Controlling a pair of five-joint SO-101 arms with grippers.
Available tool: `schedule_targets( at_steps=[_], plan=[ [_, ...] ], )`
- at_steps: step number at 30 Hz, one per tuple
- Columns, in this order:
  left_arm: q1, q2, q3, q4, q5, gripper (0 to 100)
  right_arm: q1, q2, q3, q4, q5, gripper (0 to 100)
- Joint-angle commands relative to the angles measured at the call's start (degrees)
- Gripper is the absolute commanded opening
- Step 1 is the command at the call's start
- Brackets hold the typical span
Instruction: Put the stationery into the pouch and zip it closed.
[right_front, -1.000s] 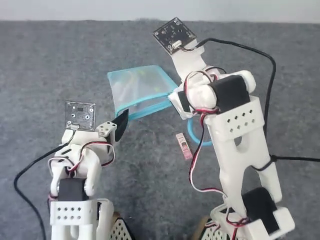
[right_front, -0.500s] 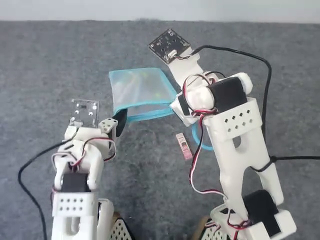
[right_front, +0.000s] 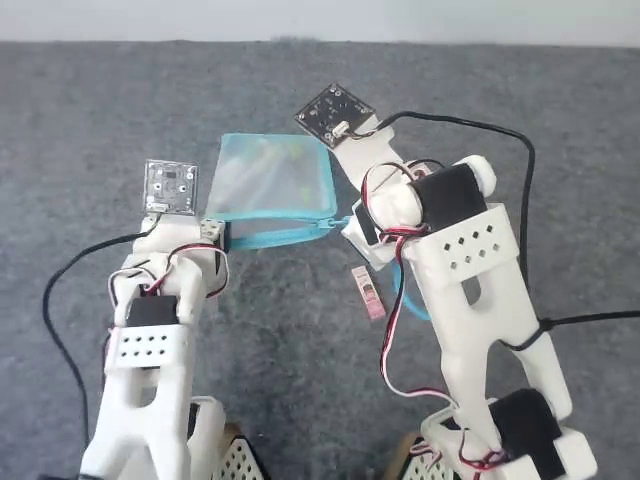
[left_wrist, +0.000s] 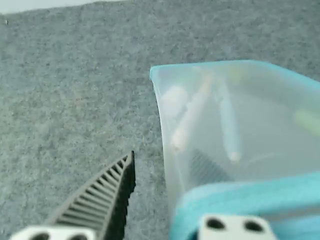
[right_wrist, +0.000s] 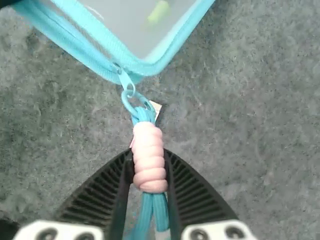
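The right hand (right_wrist: 147, 156) is pinched narrow on the pink knot (right_wrist: 148, 167) of the zip's pull cord. From that hand the cord runs straight out to the slider (right_wrist: 118, 68), which sits at the near corner of the pouch (right_front: 275, 178).

Looking down over the counter (right_front: 100, 110), the pouch lies at about ten o'clock from the right hand. Its zip edge runs along the nine-to-three line, from the left hand (right_front: 222, 237) to the right. With the slider at the three o'clock end, the zip looks to me open.

The left hand is at the nine o'clock corner with its jaws apart. One jaw stands just clear of the pouch's side, and the other is hidden under the teal edge.

Pens (left_wrist: 192, 117) show through the pouch wall. A small pink piece (right_front: 368, 292) lies outside on the counter, at about five o'clock from the right hand. That arm is the nearer one, stretched forward and held up over the corner.
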Motion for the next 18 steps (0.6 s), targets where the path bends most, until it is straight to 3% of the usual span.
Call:
schedule_targets(
  at_steps=[1, 9, 18],
  plan=[
    [-0.5, 0.6, -3.2, -1.7, 1.1, 5, 4.0, 2.4, -0.5, 2.0, 1.4, 0.9],
    [0.8, 0.9, -3.1, -1.4, 9.5, 2, 4.7, 16.2, -0.6, 1.7, -1.6, 17.7],
    [0.4, 0.9, -2.6, -1.6, 17.4, 2, 6.2, 17.5, 2.5, 0.6, -3.4, 18.4]
  ],
)
